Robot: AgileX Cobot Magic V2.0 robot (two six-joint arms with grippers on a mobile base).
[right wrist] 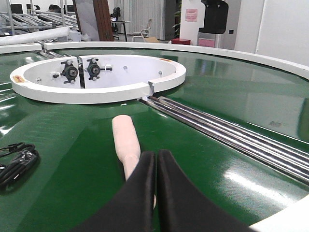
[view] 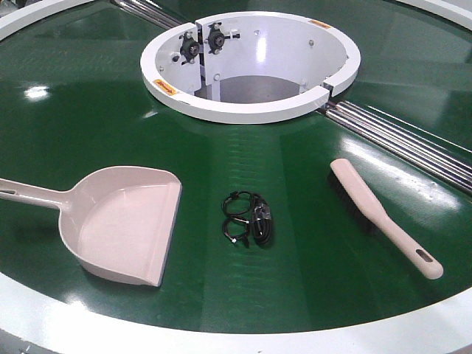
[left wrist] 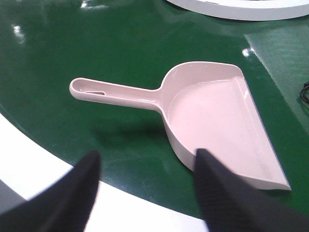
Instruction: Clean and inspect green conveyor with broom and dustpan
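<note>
**Pre-grasp: both tools flat on belt**

L to R. Dustpan (view: 125,228) lies on L side of green conveyor (view: 74,133), lip facing black cable bundle (view: 251,220) at centre. Left gripper (left wrist: 147,155) spread wide, empty, hovers off the handle w/ one finger overlapping the scoop's back edge. Judge: centre over handle before closing. Broom (view: 383,217) lies on R. Right gripper (right wrist: 155,155) pinched closed above its handle, seemingly empty. Needs opening first, then straddle handle squarely.

Industrial workshop hall, large green conveyor (view: 88,133), silver rails (right wrist: 231,135), chair (right wrist: 143,30) beyond
</note>
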